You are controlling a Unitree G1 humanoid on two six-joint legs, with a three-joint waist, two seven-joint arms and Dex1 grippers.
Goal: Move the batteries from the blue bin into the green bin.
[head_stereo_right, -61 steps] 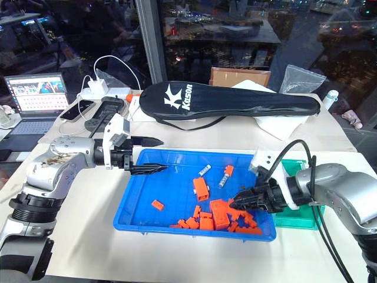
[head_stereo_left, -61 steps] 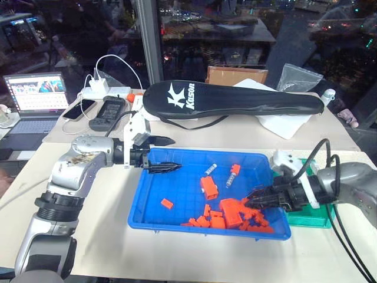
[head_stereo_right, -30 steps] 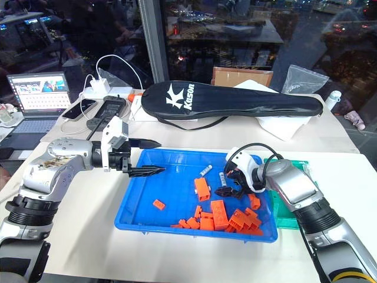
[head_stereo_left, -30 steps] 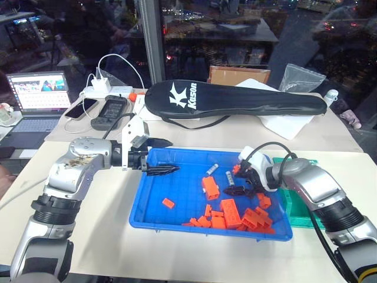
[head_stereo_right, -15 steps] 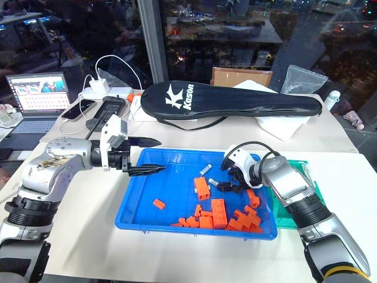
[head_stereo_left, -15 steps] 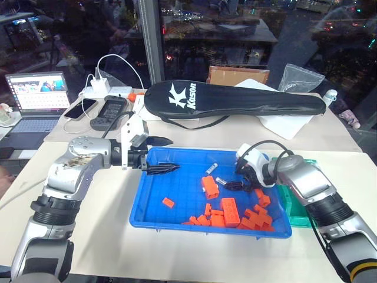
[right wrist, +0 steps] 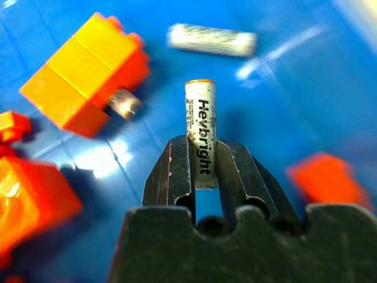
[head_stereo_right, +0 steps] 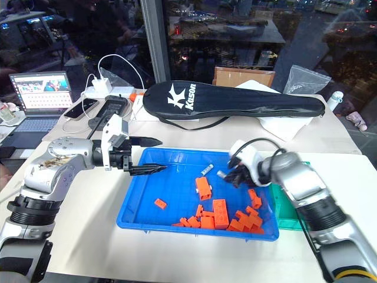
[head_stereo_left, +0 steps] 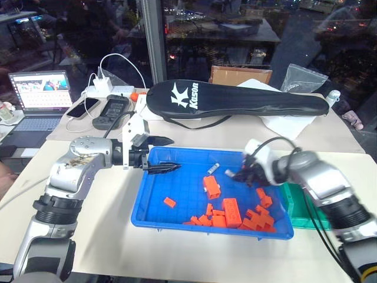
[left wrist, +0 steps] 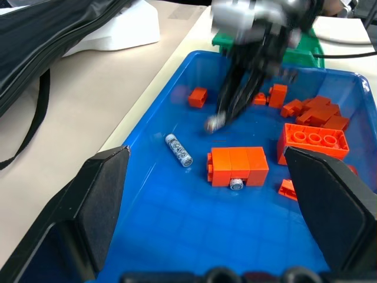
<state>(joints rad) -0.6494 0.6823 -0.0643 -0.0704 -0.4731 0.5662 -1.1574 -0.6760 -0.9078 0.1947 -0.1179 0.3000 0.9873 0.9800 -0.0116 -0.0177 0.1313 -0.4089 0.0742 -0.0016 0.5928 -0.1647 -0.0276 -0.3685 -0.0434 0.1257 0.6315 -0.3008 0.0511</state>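
Beige tabletop (head_stereo_left: 106, 194) carries everything: left gripper (head_stereo_left: 165, 154), fingers spread, hangs empty over the blue bin's (head_stereo_left: 177, 219) left end; two batteries lie inside; right gripper (right wrist: 202, 167) clamps another battery (right wrist: 200, 133) above it, beside the green bin (head_stereo_left: 297, 206).

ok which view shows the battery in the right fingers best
Right wrist view: the battery stands clamped between the right fingers, label readable. Left wrist view shows it as a blurred silvery tip; the eye views show a small pale speck.

Left hand (head_stereo_left: 165, 154), fingers spread wide, level over the blue bin's (head_stereo_left: 177, 220) left edge. Right hand (right wrist: 204, 154) clamped on a battery (right wrist: 201, 130), raised above the bin's right half.
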